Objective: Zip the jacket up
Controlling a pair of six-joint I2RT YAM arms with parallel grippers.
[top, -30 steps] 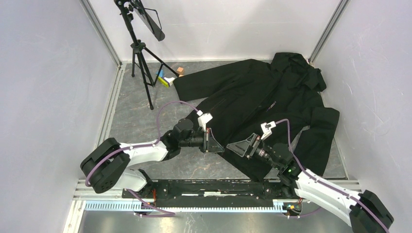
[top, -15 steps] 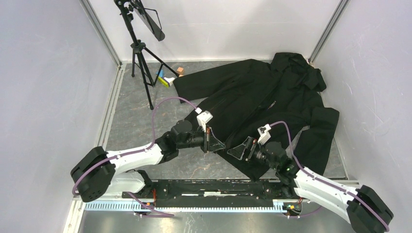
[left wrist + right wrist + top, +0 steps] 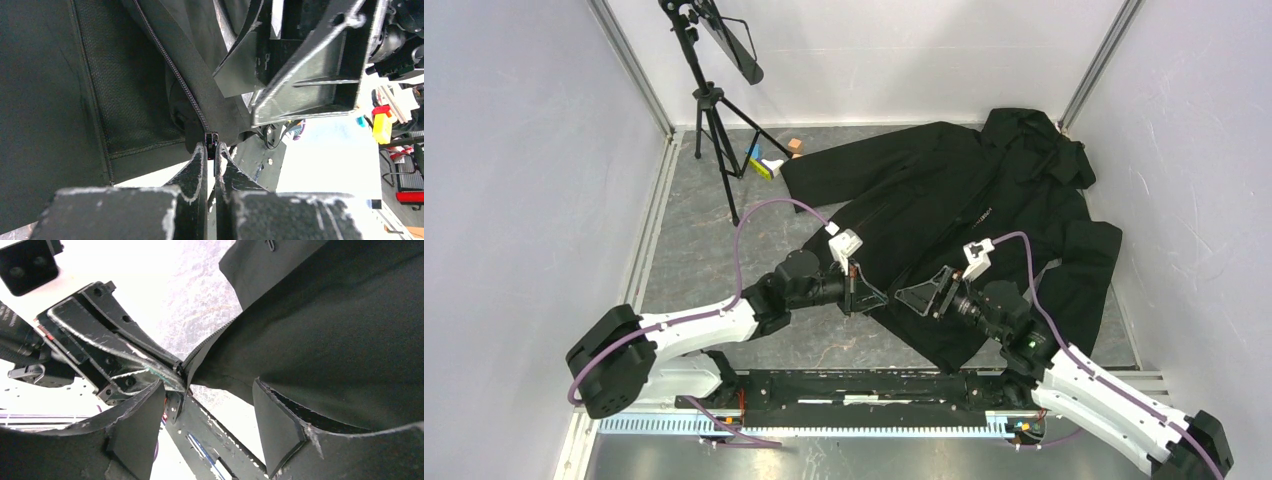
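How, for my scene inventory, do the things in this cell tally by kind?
jacket: 1
tripod: 1
robot arms: 2 (left arm, right arm)
small coloured blocks by the tripod's feet: too small to count, left out
Total: 4
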